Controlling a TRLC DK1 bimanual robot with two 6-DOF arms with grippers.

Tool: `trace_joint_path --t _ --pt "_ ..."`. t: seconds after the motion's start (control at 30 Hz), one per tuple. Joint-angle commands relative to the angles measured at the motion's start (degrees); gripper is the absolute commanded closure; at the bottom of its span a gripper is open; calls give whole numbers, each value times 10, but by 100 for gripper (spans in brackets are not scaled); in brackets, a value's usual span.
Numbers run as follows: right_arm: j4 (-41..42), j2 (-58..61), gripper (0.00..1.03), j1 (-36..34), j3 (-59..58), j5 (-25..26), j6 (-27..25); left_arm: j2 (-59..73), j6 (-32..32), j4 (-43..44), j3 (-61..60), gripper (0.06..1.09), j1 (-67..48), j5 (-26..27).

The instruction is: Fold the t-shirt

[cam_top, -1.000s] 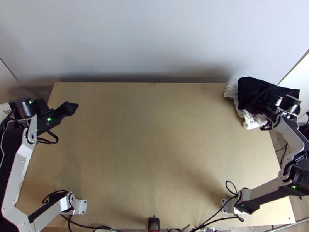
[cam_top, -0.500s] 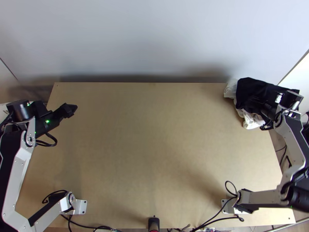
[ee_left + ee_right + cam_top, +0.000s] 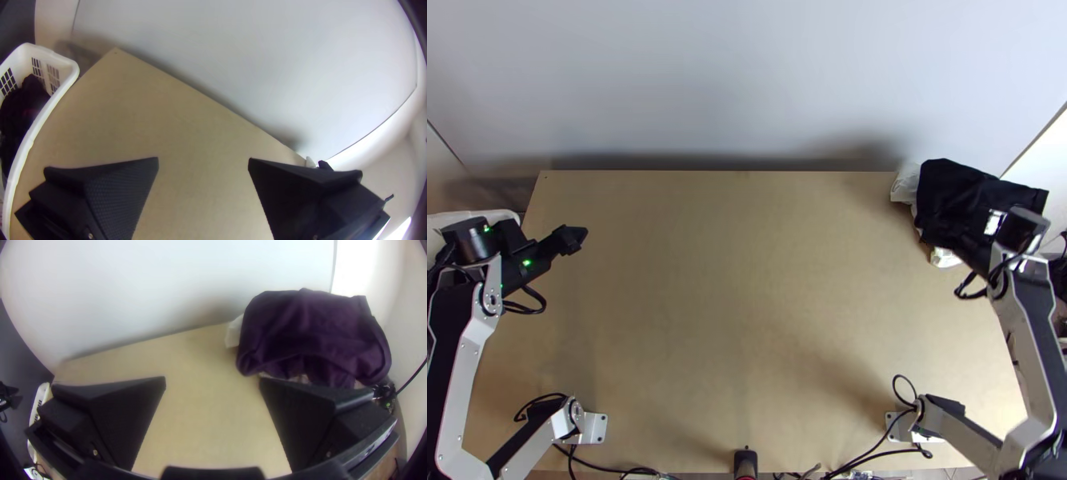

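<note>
Apparent robotics lab: two jointed arms (image 3: 463, 344) mounted on a wooden table (image 3: 747, 280), cables (image 3: 871, 446) along its near edge.

I see white basket (image 3: 18, 162) beside table (image 3: 747, 280) at left, dark cloth (image 3: 20, 111) bunched inside; pale wall (image 3: 747, 80) beyond far edge.

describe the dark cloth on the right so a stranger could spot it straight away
At the far right corner of the light wooden table sits a small heap. The dark cloth is its top piece, bunched and rumpled. Its dark colour sets it apart from the pale material peeking out beneath it.
</note>
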Motion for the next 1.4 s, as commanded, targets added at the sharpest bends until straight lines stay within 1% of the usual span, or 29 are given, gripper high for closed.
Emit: trace_joint_path --t 0.0,0.1,0.23,0.3,0.43,0.57,0.63,0.67,0.8,0.9,1.03,1.2,1.27,1.37 --pt "-42 -106 5 42 -57 0 16 -16 30 3 -24 11 7 2" --pt "-56 -147 5 62 -82 1 32 -31 51 3 -43 11 7 4" --pt "-57 -206 5 85 -116 2 47 -67 67 58 -94 11 6 4" --pt "-57 -228 5 86 -129 2 49 -79 72 68 -109 11 6 4" --pt "-31 -272 5 91 -155 3 49 -113 75 97 -143 11 6 4" --pt "-26 -312 6 107 -162 4 79 -154 62 127 -183 11 -2 5" --pt "-7 -343 13 116 -181 11 77 -168 53 134 -198 11 -5 5" --pt "4 -358 13 116 -192 16 77 -178 48 141 -208 11 -8 5" --pt "8 -397 13 114 -224 24 76 -226 39 170 -243 11 -26 4" --pt "8 -441 12 116 -248 26 69 -255 38 172 -255 11 -33 4" --pt "20 -482 12 116 -276 33 74 -309 38 183 -289 11 -51 4" --pt "38 -537 12 119 -319 33 75 -370 38 228 -341 11 -59 -2" --pt "42 -556 12 131 -332 35 88 -382 28 252 -361 11 -60 -3" --pt "66 -586 12 176 -346 81 88 -415 4 283 -396 11 -69 -4"
